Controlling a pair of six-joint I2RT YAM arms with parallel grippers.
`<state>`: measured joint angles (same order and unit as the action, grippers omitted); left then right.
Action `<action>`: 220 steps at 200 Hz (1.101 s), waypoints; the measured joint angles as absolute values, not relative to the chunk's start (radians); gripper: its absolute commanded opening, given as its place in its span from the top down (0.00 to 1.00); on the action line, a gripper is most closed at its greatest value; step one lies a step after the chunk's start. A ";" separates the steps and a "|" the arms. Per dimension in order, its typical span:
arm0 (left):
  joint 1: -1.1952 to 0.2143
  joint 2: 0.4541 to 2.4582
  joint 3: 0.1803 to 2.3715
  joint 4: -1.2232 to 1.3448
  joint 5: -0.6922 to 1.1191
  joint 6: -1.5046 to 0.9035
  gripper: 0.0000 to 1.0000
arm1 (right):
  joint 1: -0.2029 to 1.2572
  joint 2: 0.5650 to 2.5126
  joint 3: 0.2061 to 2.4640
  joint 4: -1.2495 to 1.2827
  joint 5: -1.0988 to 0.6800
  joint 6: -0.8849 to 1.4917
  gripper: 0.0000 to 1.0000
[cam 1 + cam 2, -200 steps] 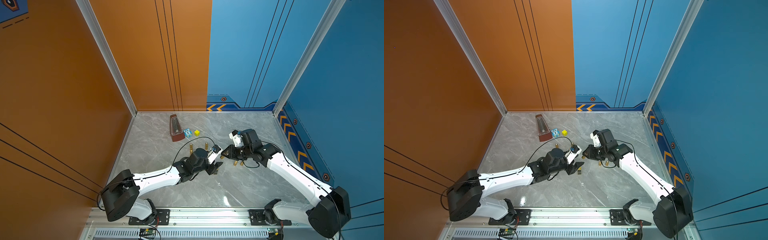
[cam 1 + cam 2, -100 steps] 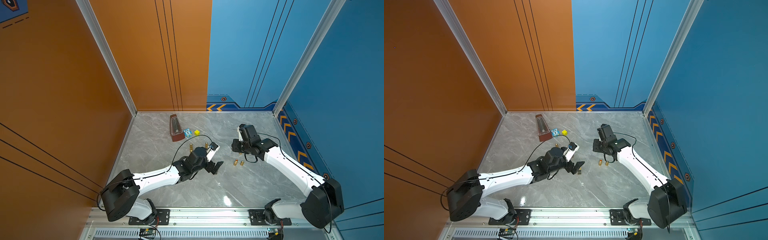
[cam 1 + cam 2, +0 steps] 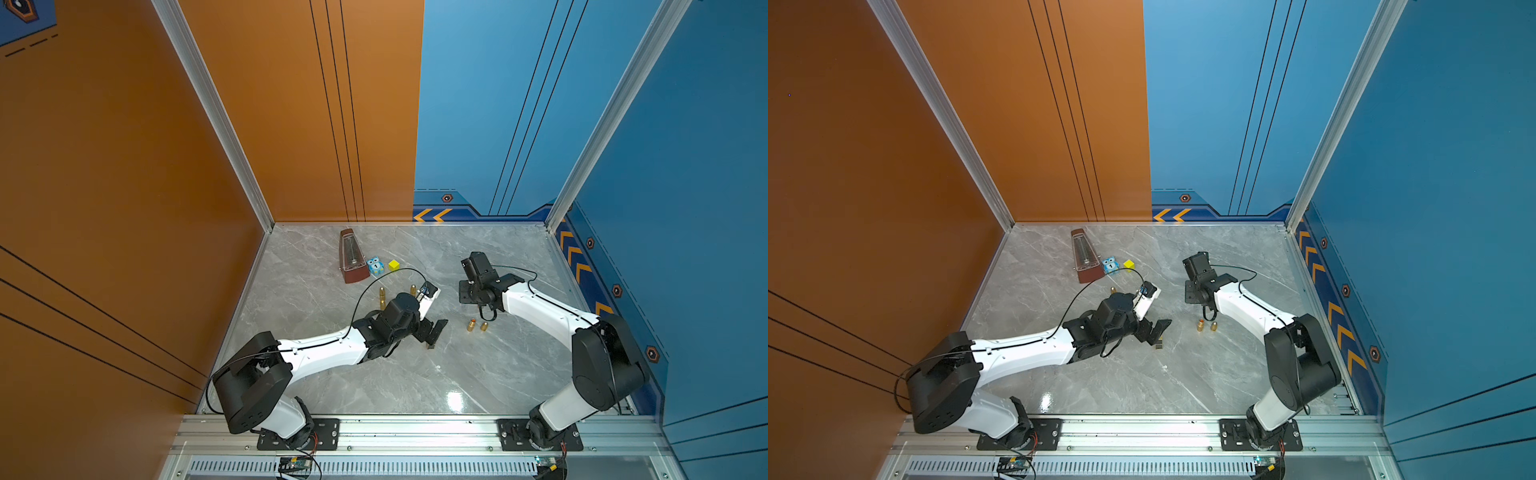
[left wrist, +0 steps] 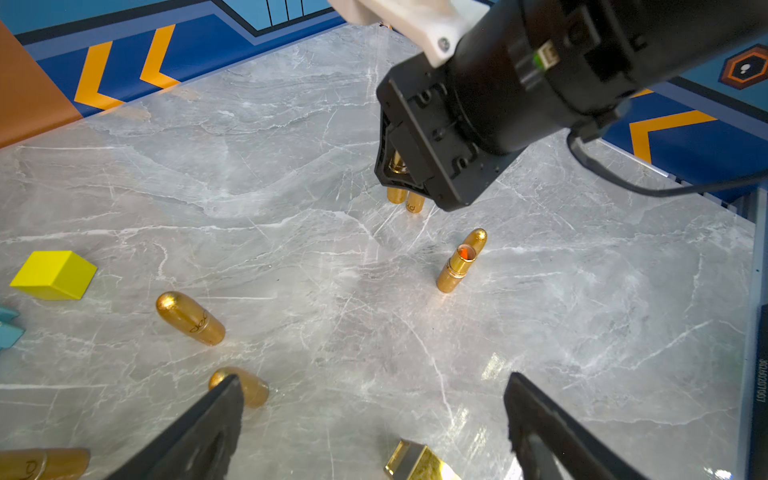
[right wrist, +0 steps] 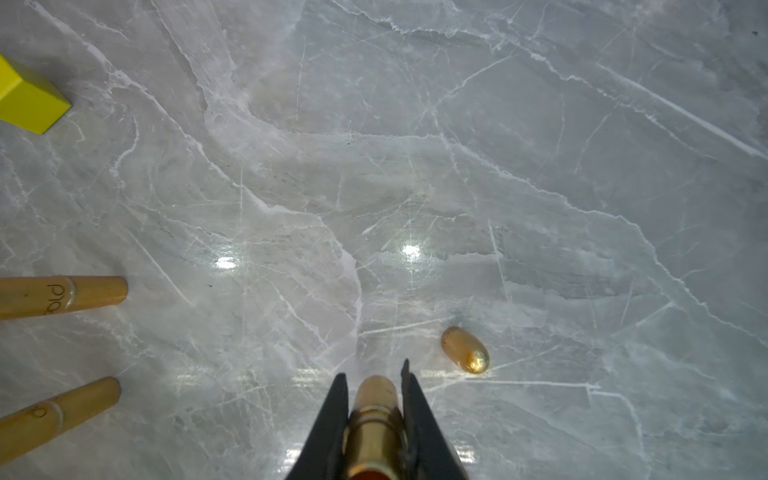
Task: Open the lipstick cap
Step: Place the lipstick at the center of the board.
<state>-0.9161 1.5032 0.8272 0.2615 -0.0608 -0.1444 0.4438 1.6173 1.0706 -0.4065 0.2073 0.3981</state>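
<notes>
Table: grey marble table (image 3: 374, 386) is lying inside an orange and blue booth, with an arm reaching in from each near corner.
Right gripper: right gripper (image 5: 373, 376) is hanging right of centre, jaws pinching a gold lipstick.
Lipstick: lipstick (image 5: 374, 432) is sticking out past the fingertips, flat base end pointing down at the table. Red is showing at its wrist end, so its cap is probably already off.
Left gripper: left gripper (image 4: 374, 377) is hanging low near the centre, jaws spread wide and gripping nothing.
Small gold piece: small gold piece (image 4: 415, 461) is lying on the table beneath those spread jaws. Whether it is the cap, I cannot tell.
Rounded gold piece: rounded gold piece (image 5: 465, 349) is sitting just beside the held lipstick.
Open lipstick: open lipstick (image 4: 457, 268) is standing between the arms, its orange-red tip showing, with a rounded cap (image 4: 477, 237) just behind it.
Capped lipstick: capped lipstick (image 4: 191, 318) is standing left of centre, with others near it.
Far clutter: metronome (image 3: 352, 257), owl toy (image 3: 375, 264) and yellow cube (image 3: 394, 264) are sitting far left, well apart from the work.
Risk: the smooth round tube is sitting in a narrow pinch and could slip or twist free. Lowering it could knock the rounded gold piece away. The wide left jaws, swinging low, could topple the capped lipsticks or sweep the small gold piece. The red tip could smear against the gripper.
</notes>
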 measured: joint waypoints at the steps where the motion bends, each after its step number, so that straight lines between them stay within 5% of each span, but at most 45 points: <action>1: -0.916 1.504 0.827 0.262 -0.061 -0.144 0.01 | 0.443 1.620 1.071 -0.405 0.208 0.397 0.85; 220: -0.915 1.536 0.842 0.261 -0.060 -0.148 0.01 | 0.403 1.749 1.000 -0.234 0.187 0.389 0.81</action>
<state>-0.9150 1.5356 0.8421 0.2611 -0.0605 -0.1478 0.4026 1.7489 1.0000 -0.2337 0.1867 0.3889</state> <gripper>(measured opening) 0.985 0.217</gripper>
